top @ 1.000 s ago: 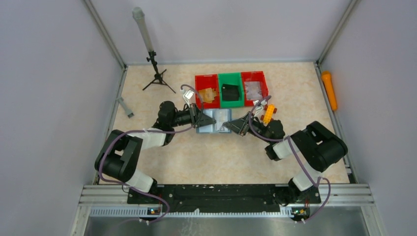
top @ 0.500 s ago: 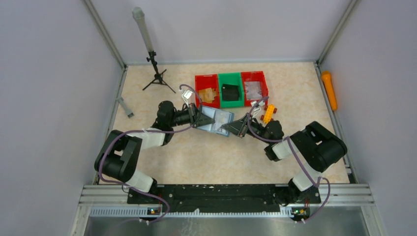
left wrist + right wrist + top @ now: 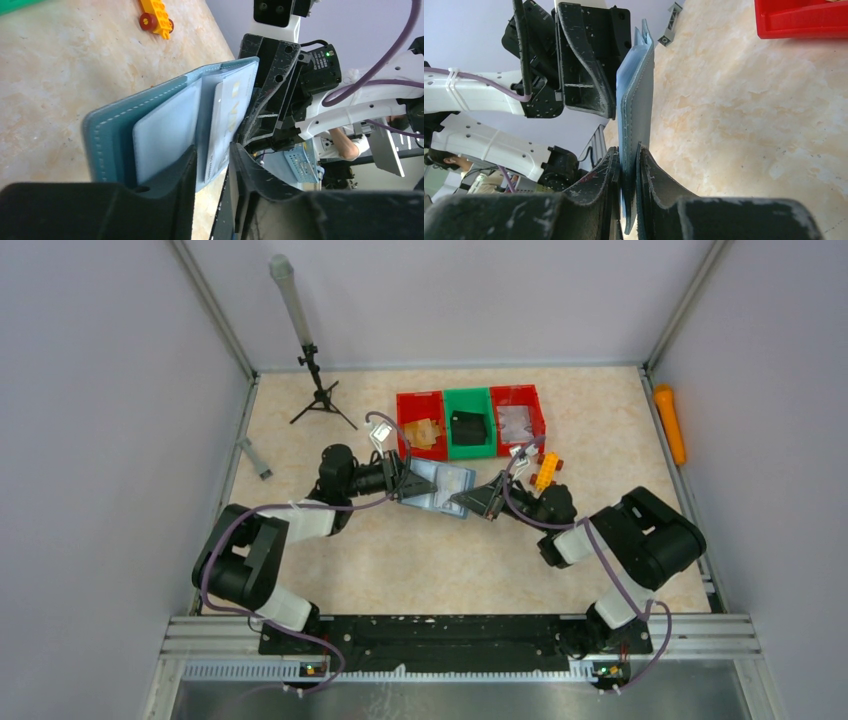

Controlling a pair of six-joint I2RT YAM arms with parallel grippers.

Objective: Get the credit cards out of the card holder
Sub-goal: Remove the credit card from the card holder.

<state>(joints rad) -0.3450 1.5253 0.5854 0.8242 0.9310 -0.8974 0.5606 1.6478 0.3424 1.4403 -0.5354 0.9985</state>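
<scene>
The slate-teal card holder (image 3: pixel 438 485) is held open in the air between both arms, just in front of the bins. My right gripper (image 3: pixel 478 498) is shut on the holder's right edge (image 3: pixel 636 95), its jaws pinching the stitched cover. My left gripper (image 3: pixel 405 483) is at the holder's left end. In the left wrist view its jaws (image 3: pixel 210 150) stand slightly apart around the inner flap of the card holder (image 3: pixel 150 125). A pale credit card (image 3: pixel 225 120) sticks out of its pocket there, with a gap showing beside it.
Behind the holder stand a red bin (image 3: pixel 420 420), a green bin (image 3: pixel 468 443) holding a black object, and another red bin (image 3: pixel 517 415). A yellow toy (image 3: pixel 545 470) lies near the right gripper. A tripod (image 3: pixel 318 390) stands at the back left and an orange cylinder (image 3: pixel 670 423) at the right wall.
The card holder has tilted and shifted a little toward the left arm. The left gripper's jaws have parted from shut. The right gripper keeps its grip.
</scene>
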